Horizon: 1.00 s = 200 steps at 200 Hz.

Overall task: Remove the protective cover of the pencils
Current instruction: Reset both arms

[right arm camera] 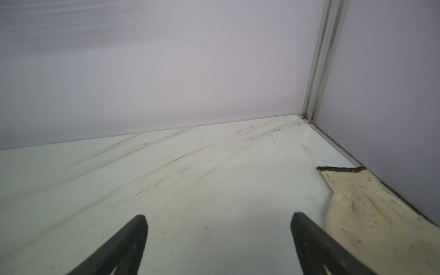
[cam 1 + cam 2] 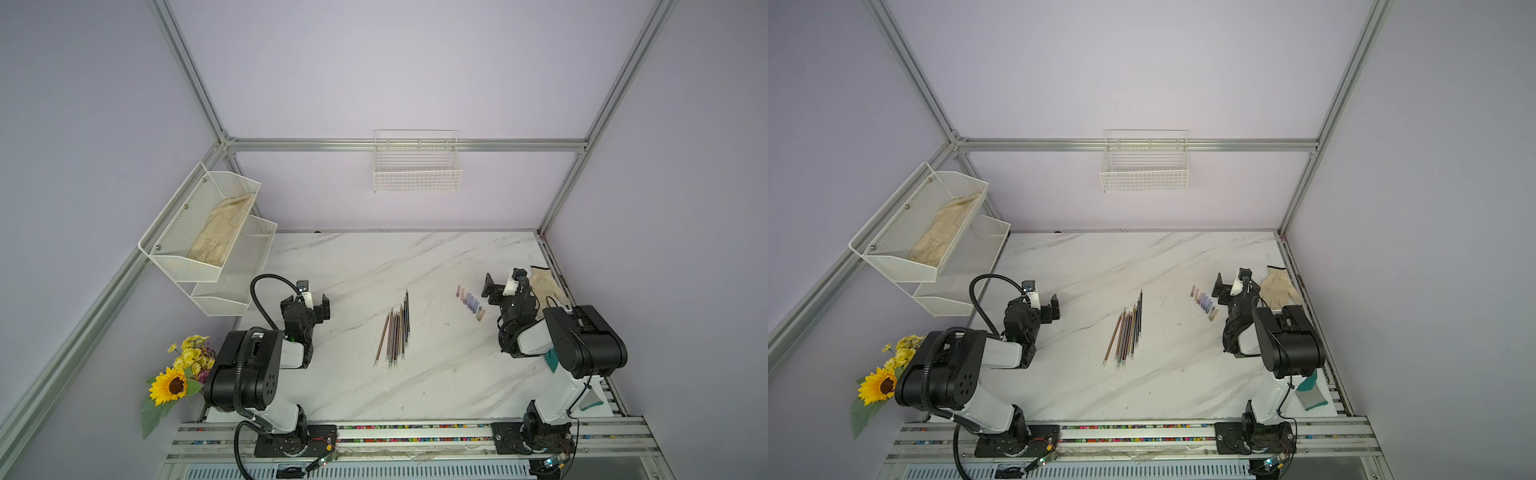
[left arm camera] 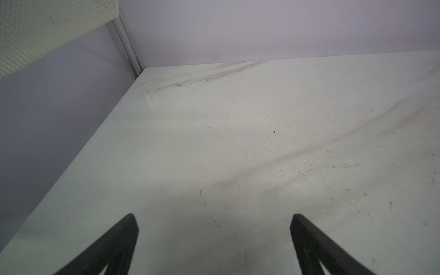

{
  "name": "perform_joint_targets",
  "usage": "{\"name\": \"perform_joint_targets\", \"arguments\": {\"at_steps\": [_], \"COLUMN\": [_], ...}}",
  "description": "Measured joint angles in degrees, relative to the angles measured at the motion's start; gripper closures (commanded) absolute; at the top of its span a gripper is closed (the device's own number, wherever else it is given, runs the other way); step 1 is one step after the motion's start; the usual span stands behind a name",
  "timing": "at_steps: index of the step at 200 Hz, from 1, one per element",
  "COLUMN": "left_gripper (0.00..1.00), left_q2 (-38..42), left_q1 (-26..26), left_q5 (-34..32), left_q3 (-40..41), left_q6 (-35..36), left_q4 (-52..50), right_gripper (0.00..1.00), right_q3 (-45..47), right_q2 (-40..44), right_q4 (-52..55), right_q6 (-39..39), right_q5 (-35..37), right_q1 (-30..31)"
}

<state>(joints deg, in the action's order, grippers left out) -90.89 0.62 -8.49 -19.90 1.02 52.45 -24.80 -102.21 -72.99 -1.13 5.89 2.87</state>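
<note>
On the table (image 2: 436,257), the pencils (image 2: 397,330) are lying loose, centrally.
Black, brown, pink and teal shafts are fanning side by side (dark tips at the far ends); purplish caps (image 2: 471,302) are sitting in a row rightward; left gripper (image 3: 214,217) and right gripper (image 1: 219,217) are hovering spread wide, empty.

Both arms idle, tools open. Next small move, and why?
Probably a check, not a grasp: ease the right tool over the pencils so its camera sees the tips. From above they look thin, dark and uncovered, and small purple caps lie in a row apart from them. The left tool is open and empty too.
</note>
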Motion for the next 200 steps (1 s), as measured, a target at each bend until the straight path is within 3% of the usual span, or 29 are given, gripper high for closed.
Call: {"name": "perform_joint_targets", "arguments": {"at_steps": [35, 200], "left_gripper": [0.0, 0.0], "left_q2": [0.0, 0.0], "left_q1": [0.0, 0.09], "left_q5": [2.56, 2.34], "left_q3": [0.0, 0.0], "left_q6": [0.07, -0.42], "left_q4": [0.22, -0.74], "right_gripper": [0.03, 0.03], "right_q3": [-1.49, -1.95], "right_q2": [0.0, 0.0], "right_q4": [1.92, 3.85], "right_q6": [-0.52, -1.18], "right_q5": [-0.5, -0.39], "right_q1": [-0.66, -1.27]}}
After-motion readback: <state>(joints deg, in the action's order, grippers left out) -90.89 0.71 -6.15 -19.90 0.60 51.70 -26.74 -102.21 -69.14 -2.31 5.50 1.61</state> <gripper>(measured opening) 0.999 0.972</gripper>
